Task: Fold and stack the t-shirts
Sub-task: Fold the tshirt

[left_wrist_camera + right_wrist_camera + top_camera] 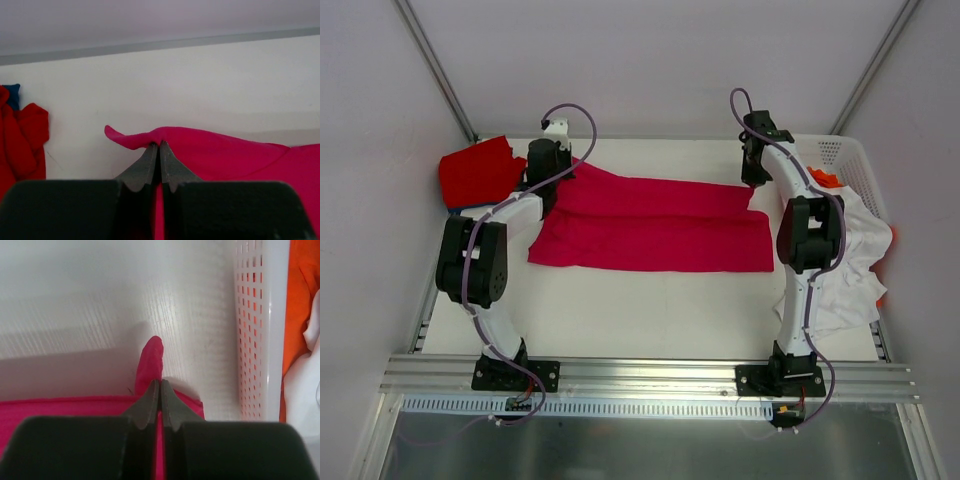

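The crimson-pink t-shirt [655, 225] lies folded into a long band across the middle of the table. My left gripper [552, 178] is shut on its far left corner, seen pinched in the left wrist view [159, 145]. My right gripper [752, 180] is shut on its far right corner [160, 382], with a cloth tip [150, 360] sticking out past the fingers. A red t-shirt [477, 172] lies crumpled at the far left, with a bit of blue cloth [13, 95] behind it. A white t-shirt [845, 265] hangs over the basket at the right, orange cloth [823, 178] inside.
The white lattice basket [850, 160] stands at the far right edge; its wall [255, 330] is close to the right of my right gripper. White enclosure walls surround the table. An aluminium rail [650, 375] runs along the near edge.
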### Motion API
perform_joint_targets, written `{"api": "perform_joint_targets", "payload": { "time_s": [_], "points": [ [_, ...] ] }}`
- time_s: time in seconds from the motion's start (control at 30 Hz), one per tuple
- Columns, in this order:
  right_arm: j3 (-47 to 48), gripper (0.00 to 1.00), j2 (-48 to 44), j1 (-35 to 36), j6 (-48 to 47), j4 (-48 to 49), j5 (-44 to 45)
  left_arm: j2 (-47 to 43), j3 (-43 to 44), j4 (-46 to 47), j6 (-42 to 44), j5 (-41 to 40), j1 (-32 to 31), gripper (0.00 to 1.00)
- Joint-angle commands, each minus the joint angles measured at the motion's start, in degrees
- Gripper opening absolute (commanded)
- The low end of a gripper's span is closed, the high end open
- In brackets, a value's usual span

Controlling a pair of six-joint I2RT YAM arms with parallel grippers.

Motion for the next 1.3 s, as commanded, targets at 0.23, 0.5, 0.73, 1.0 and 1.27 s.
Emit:
{"api": "perform_joint_targets", "payload": {
  "time_s": [0.23,0.5,0.73,1.0,1.27],
  "points": [
    [6.5,0.00,1.7,-0.6,-1.6,2.5,-0.9,3.2,5.8,9.2,6.2,-1.6,0.0,0.00],
    [12.4,0.01,3.7,-0.7,-3.5,3.2,-2.7,7.0,8.7,11.2,7.9,-3.1,0.0,0.00],
    [12.7,0.01,6.0,-0.8,-3.8,3.5,-2.3,9.1,9.4,12.7,7.5,-2.8,0.0,0.00],
    [8.8,0.01,5.3,-1.0,-3.6,3.6,-0.1,4.8,1.0,19.3,10.8,-5.7,0.0,0.00],
    [0.3,0.00,0.2,-1.0,-1.5,4.3,0.1,-2.2,-12.9,30.5,13.2,-4.5,0.0,0.00]
  ]
}}
